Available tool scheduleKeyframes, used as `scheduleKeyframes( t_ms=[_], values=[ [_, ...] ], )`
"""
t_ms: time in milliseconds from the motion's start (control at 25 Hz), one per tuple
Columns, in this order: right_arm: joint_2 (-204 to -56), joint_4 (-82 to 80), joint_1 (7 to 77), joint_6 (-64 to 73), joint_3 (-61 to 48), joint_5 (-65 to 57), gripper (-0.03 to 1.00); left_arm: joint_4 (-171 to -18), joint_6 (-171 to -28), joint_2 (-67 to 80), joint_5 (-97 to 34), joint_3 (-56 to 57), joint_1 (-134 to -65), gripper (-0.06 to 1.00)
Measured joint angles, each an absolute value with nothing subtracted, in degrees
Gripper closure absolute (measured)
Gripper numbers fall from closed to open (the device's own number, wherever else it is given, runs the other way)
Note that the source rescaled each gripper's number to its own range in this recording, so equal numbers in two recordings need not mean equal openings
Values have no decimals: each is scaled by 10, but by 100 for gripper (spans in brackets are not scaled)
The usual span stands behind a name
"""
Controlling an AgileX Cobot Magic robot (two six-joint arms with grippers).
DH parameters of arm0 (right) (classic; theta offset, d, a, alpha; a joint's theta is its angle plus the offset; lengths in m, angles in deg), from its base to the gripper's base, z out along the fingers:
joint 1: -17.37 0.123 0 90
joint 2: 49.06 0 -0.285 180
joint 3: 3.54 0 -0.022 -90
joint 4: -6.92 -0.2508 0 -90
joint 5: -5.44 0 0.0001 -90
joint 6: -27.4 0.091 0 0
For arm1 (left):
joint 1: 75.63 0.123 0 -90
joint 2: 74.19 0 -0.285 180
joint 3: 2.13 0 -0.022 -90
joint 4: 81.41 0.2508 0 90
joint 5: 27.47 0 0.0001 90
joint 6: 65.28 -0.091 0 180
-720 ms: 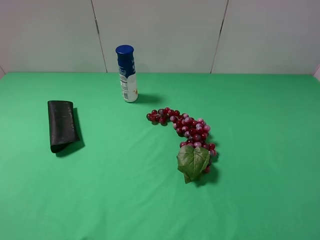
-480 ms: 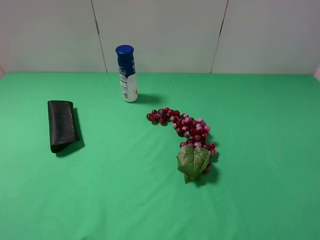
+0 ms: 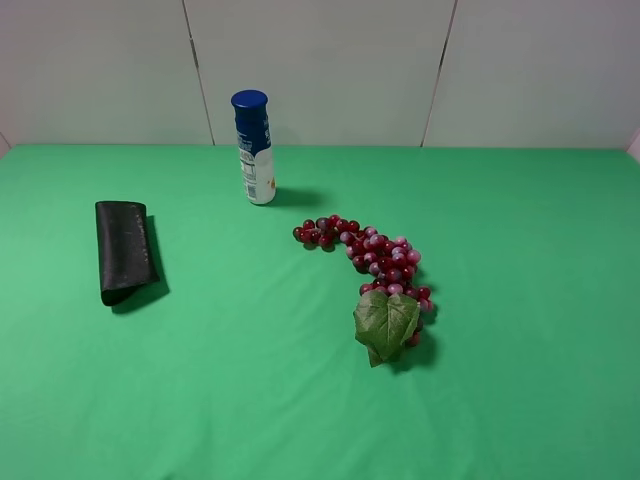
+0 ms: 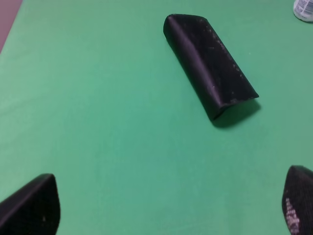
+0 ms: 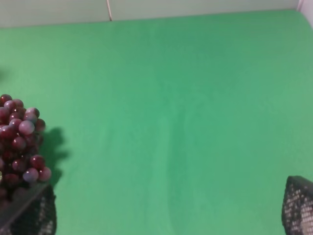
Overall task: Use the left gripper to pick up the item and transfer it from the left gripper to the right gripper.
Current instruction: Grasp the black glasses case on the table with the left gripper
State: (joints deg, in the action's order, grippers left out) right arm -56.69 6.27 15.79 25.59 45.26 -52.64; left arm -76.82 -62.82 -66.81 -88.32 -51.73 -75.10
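Note:
The item, a flat black leathery case [image 3: 124, 251], lies on the green table at the left. It also shows in the left wrist view [image 4: 209, 63], lying alone with nothing touching it. My left gripper [image 4: 168, 208] is open and empty, well short of the case; only its two black fingertips [image 4: 30, 205] show. My right gripper [image 5: 168, 210] is open and empty over bare green cloth, with the grapes beside one fingertip [image 5: 34, 213]. Neither arm shows in the exterior high view.
A white bottle with a blue cap [image 3: 254, 148] stands upright at the back, right of the case. A red grape bunch [image 3: 370, 255] with a green leaf [image 3: 386, 325] lies at the middle. A pale wall closes the table's far edge.

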Motion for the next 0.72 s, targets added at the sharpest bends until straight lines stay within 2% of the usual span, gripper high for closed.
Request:
scheduleKeyframes(
  t_ms=[400,560,720],
  values=[
    [-567,63,158,256,453,-527,-3,-768,-628,-668,-883,-517,-751,12],
    [-567,63,158,256,453,-527,-3,-768,-626,-668,-883,-517,-751,-1],
    [-567,63,158,256,453,-527,-3,-768,-616,-666,-884,-501,-751,-5]
  ],
)
